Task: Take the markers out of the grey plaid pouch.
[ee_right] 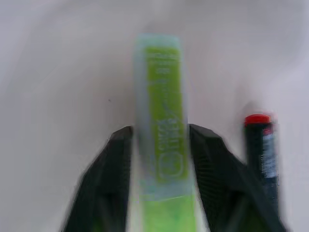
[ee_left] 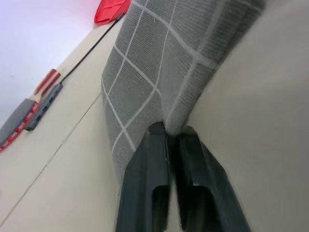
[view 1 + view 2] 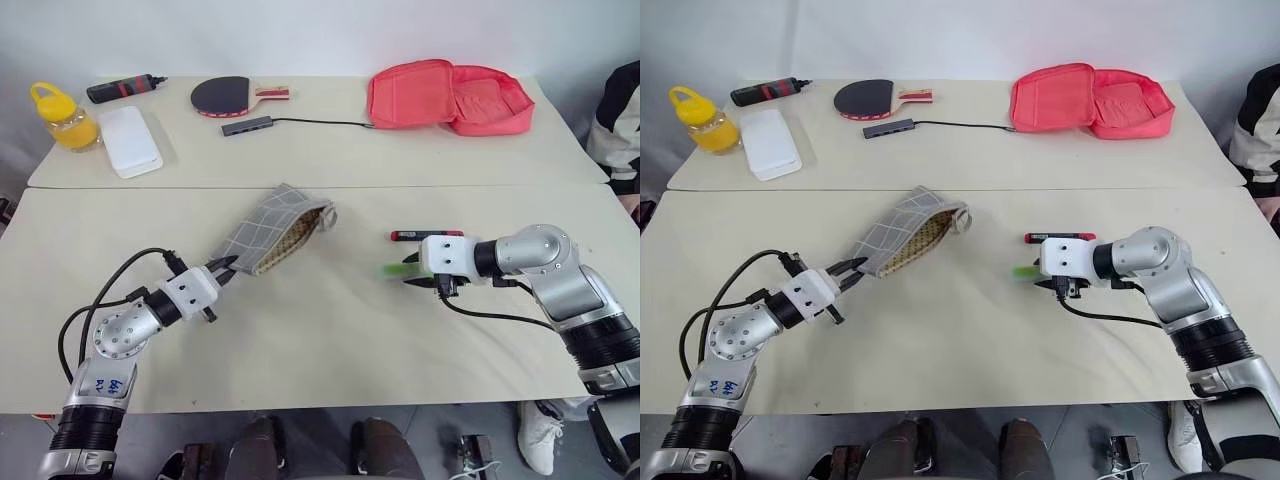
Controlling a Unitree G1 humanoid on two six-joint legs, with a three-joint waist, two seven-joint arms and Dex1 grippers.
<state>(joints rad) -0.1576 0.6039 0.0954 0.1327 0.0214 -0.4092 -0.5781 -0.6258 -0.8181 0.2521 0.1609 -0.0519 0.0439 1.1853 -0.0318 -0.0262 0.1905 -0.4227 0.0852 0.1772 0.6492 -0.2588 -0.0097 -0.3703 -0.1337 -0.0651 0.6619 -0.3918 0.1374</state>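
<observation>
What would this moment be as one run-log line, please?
left gripper: shut on pouch | right gripper: open around green marker | dark marker: on table

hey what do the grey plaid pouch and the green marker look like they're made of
The grey plaid pouch looks like soft woven fabric, matte: a ribbed weave with thin white grid lines shows in the left wrist view, and it sags and folds. Its lining looks like a brownish textured cloth. The green marker seems to be smooth plastic with a printed label; blur leaves its finish open.
</observation>
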